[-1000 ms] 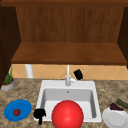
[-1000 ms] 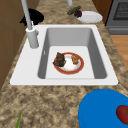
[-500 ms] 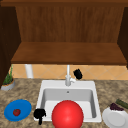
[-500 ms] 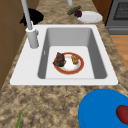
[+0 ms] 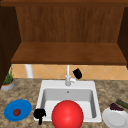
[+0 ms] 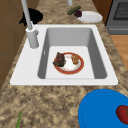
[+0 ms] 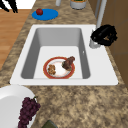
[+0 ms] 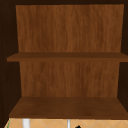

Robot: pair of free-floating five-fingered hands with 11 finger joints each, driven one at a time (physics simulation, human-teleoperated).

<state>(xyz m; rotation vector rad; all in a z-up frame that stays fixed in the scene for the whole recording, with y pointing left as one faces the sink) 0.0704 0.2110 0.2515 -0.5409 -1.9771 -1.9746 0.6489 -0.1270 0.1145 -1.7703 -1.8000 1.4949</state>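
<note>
The wooden shelf unit point(image 8: 67, 75) took up the whole wall above the counter, two bare boards in the upper view. Under it sat the speckled stone counter point(image 6: 50, 105) with the white sink point(image 6: 105, 75) set into it. In the front view a big red ball-looking thing point(image 5: 67, 115) sat at the sink's front edge; couldn't tell what it was.

Next down, a blue plate point(image 5: 18, 110) lay left of the sink with a tomato point(image 5: 16, 112) on it, and a white plate point(image 5: 115, 118) on the right carried a bunch of grapes point(image 7: 28, 110). Inside the basin lay a red-rimmed plate point(image 6: 80, 65) with a couple of brown food bits on it.

The faucet point(image 5: 68, 77) stood at the back of the sink. The right hand point(image 7: 104, 35) hung in the air just right of the faucet, fingers curled in; it wasn't gripping the faucet. The left hand point(image 5: 39, 114) hung at the sink's front left corner, fingers pointing down and loose, holding nothing.
</note>
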